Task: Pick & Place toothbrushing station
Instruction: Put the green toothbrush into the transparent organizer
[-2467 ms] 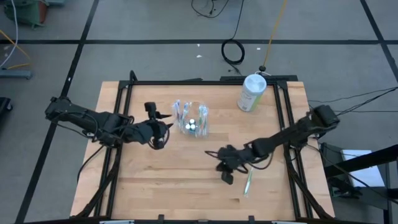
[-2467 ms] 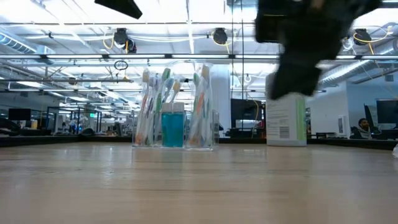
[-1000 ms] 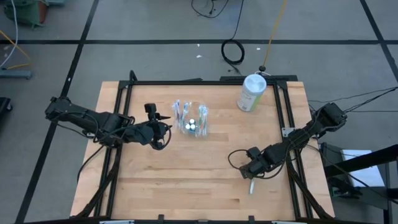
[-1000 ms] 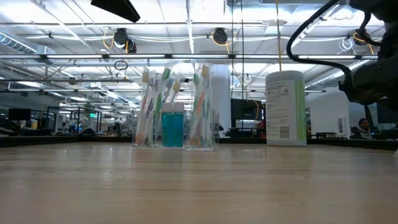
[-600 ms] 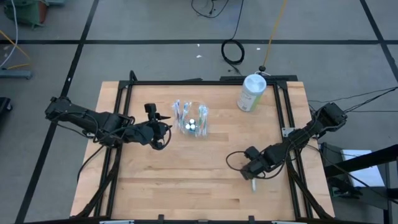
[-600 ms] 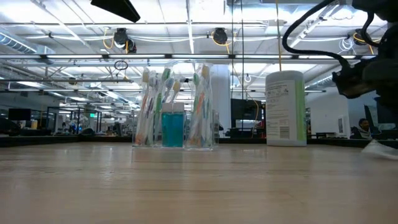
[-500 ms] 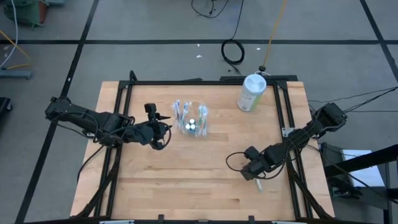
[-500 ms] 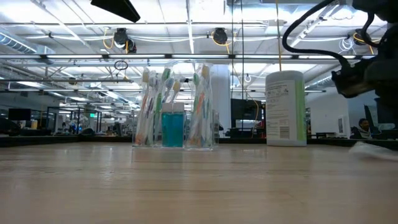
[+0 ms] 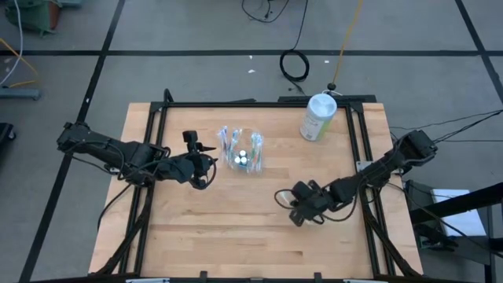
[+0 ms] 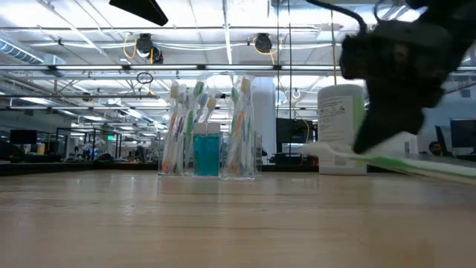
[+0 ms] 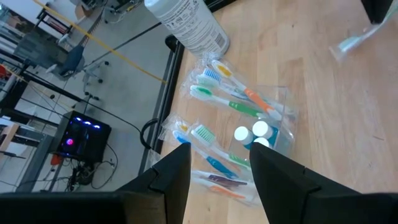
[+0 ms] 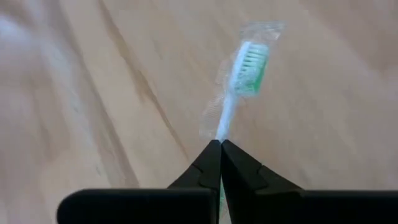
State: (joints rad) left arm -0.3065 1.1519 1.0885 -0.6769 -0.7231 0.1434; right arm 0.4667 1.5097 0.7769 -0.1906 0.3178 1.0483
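Note:
The toothbrushing station (image 9: 242,151), a clear holder with several toothbrushes and three blue bottles, stands upright on the wood at the table's far middle; it also shows in the low view (image 10: 208,134) and the left wrist view (image 11: 236,124). My left gripper (image 9: 206,167) waits open just left of it, touching nothing. My right gripper (image 9: 297,211) is right of the table's middle, shut on a wrapped green-and-white toothbrush (image 12: 239,81). My right gripper pinches the wrapped toothbrush's white stem (image 12: 219,134), a little behind the head, between its two fingertips. The fingers slant down, and the bristle head (image 12: 250,62) sticks out beyond them. In the low view the toothbrush (image 10: 416,165) hangs clear of the table, nearly level.
A tall white-and-green canister (image 9: 318,116) stands at the table's far right, also seen in the low view (image 10: 342,130). Black frame rails (image 9: 149,157) run along the table's left and right sides. Bare wood lies across the near half.
My right gripper has shut on the toothbrush that lay on the table near the right rail. It has rolled its wrist and gone toward the table's left with it. The toothbrush is now lifted clear of the wood.

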